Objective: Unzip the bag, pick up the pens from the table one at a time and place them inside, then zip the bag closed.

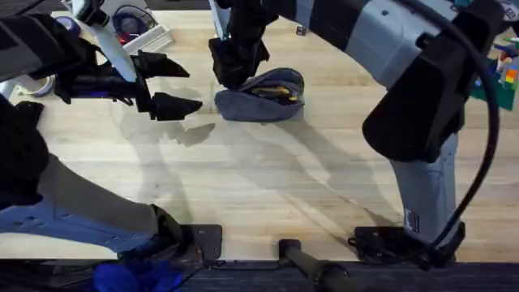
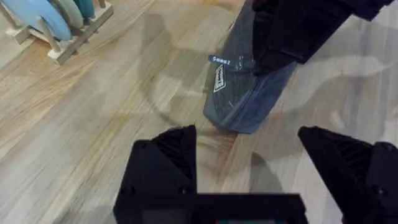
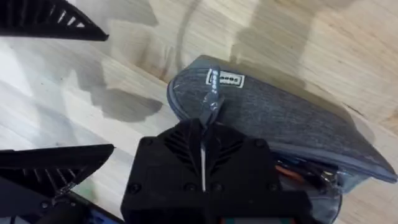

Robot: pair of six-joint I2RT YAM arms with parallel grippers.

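The blue-grey bag lies on the table at centre back. Its zipper is partly open, and pens show inside the gap, with orange and dark ends. My right gripper reaches across to the bag's left end. In the right wrist view the right gripper is shut on the zipper pull, beside the bag's small label. My left gripper is open just left of the bag, holding nothing. Its fingers are clear of the bag's end.
A wooden rack with blue plates stands at the back left, beside a white tray. Coloured blocks sit at the far right edge. The right arm's grey links span the right side of the table.
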